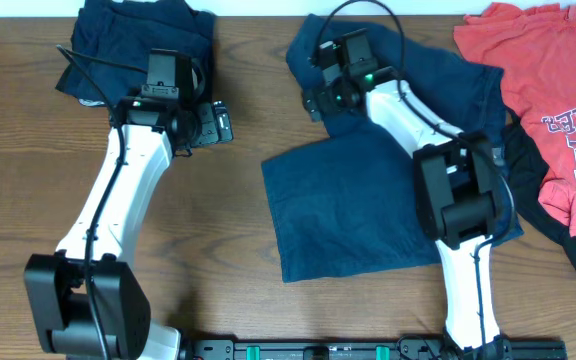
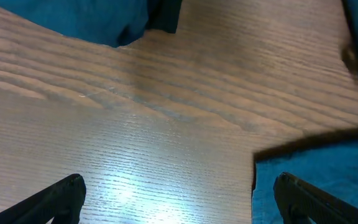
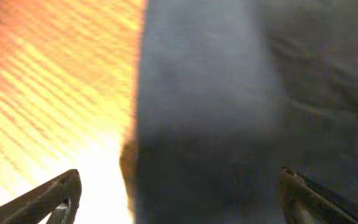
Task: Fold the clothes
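Overhead view: a dark blue shirt (image 1: pixel 348 210) is seen in the middle of the surface (image 1: pixel 238 250), flat at the near side and bunched at the far side. The right hand (image 3: pixel 179 186) is held low over its far left edge, fingers (image 3: pixel 55 196) spread wide, with nothing gripped. The left hand (image 2: pixel 179 183) is also spread wide and empty, over bare wood just left of the shirt. A folded blue pile (image 1: pixel 128 35) is seen at the far left and a red shirt (image 1: pixel 528 60) at the far right. It is judged that the far edge is about to be picked up. For a good fold, the edge should be pinched right at its rim, lifted only a little, and laid toward the near side so the sides line up. The cloth should not be dragged, or wrinkles may be made.
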Robot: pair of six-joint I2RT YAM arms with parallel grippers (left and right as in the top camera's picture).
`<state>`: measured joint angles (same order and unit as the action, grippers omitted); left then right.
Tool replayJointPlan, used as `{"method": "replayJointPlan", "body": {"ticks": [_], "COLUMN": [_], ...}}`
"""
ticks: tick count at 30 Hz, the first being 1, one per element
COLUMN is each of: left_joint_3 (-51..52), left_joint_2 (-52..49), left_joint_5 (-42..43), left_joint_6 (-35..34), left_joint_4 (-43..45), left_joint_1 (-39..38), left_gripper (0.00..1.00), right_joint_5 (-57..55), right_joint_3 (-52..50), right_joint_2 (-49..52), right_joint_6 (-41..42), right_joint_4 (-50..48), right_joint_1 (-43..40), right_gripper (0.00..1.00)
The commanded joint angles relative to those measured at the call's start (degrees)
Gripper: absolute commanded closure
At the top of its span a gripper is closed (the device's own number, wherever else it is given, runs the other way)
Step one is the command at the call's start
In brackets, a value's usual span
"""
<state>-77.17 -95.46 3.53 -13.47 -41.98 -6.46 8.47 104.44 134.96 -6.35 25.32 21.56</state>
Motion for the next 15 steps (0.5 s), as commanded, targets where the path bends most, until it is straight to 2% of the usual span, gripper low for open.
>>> {"method": "replayJointPlan", "body": {"ticks": [1, 6, 15], "left_joint_3": [-0.31, -0.31, -0.31], "left_joint_2": [-1.14, -1.68, -1.68], "left_joint_5": [0.13, 0.13, 0.13], "left_joint_6": [0.72, 0.70, 0.70], "left_joint_4": [-0.11, -0.11, -0.39], "left_joint_1": [0.13, 0.13, 0.13], "left_gripper": [0.02, 0.02, 0.02], "right_joint_5": [-6.91, -17.84, -19.37], "right_joint_3": [0.50, 0.50, 0.50], "right_joint_2": [-0.15, 0.42, 2.27], "right_joint_6": [-2.10, -2.05, -2.08], "right_joint_4": [-0.68, -1.64, -2.67], "right_joint_1": [2.29, 3.63, 3.72], "right_gripper": [0.04, 0.26, 0.33]}}
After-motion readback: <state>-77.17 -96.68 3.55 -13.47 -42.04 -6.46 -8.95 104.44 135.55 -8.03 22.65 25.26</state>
